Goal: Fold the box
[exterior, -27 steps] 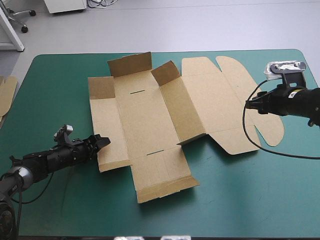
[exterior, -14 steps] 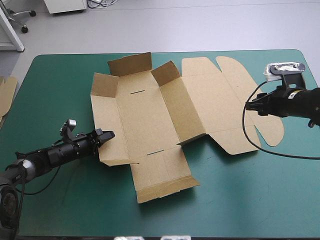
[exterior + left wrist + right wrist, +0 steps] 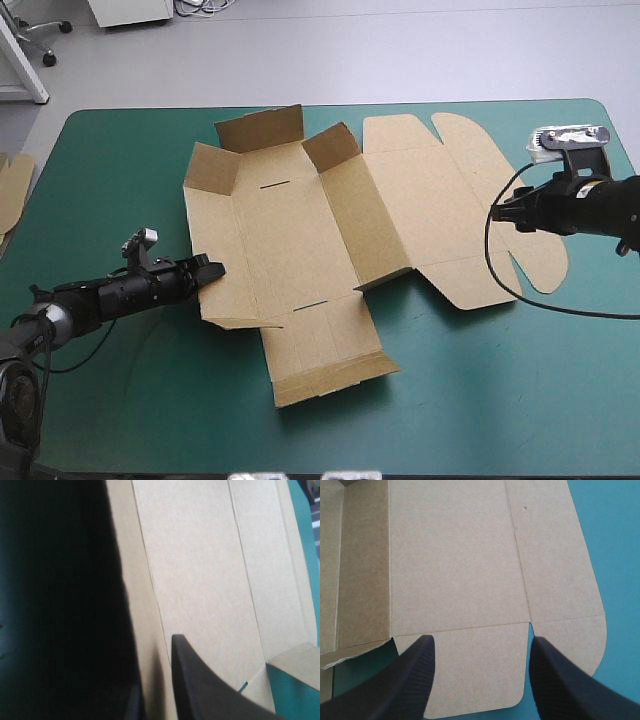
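The brown box (image 3: 300, 220) lies mostly flat in the middle of the teal-green table, with two small far flaps (image 3: 262, 128) standing up. Its left wall panel (image 3: 222, 240) is tilted up off the cover. My left gripper (image 3: 212, 268) is at that panel's outer edge. In the left wrist view the board (image 3: 200, 565) sits between the black fingers (image 3: 200, 685), which are all but shut on it. My right gripper (image 3: 505, 212) hovers open over the lid (image 3: 455, 565) at the box's right end. The right gripper (image 3: 481, 642) has its fingers about half open above a rounded lid flap.
An edge of more brown board (image 3: 12, 190) shows at the table's left edge. The box's near flap (image 3: 325, 350) reaches toward the front. Bare teal-green cover (image 3: 470, 400) lies at the front right and front left.
My left gripper has moved in toward the box and slightly farther up the table. The left wall panel went from lying flat to tilted up. The right arm has not moved.
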